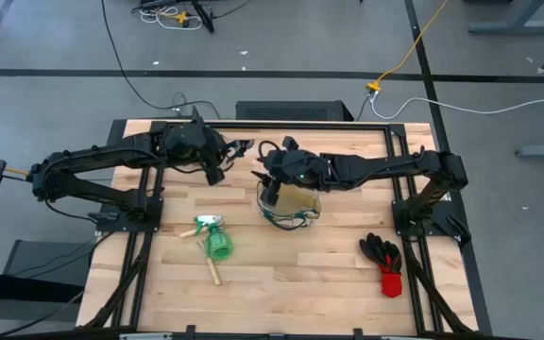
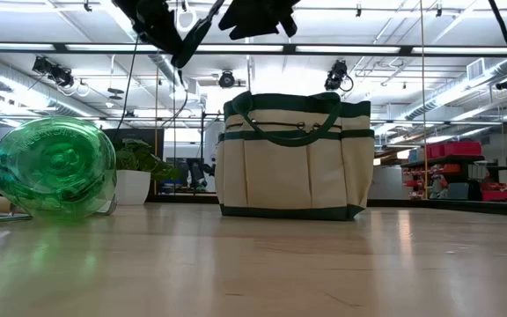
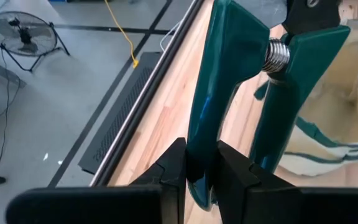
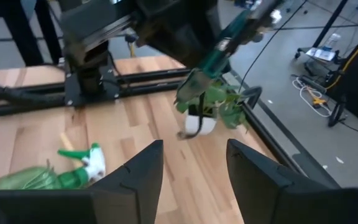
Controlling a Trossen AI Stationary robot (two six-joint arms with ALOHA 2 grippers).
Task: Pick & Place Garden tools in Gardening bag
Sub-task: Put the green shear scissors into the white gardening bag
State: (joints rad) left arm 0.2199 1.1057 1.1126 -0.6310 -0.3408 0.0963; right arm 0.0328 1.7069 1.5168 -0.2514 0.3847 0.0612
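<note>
- Left gripper (image 3: 199, 168) clamps one green handle of the pruning shears (image 3: 229, 81), raised near the gardening bag (image 2: 293, 157).
- Right gripper (image 4: 191, 165) hangs above the bag, fingers apart.

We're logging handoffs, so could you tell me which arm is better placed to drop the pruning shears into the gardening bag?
Left. The left gripper is clamped on one handle of the pruning shears right beside the gardening bag, while the right gripper hovers open and empty above it.

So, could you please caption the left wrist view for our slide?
Left fingers clamp one green handle of the pruning shears beside the gardening bag.
</note>
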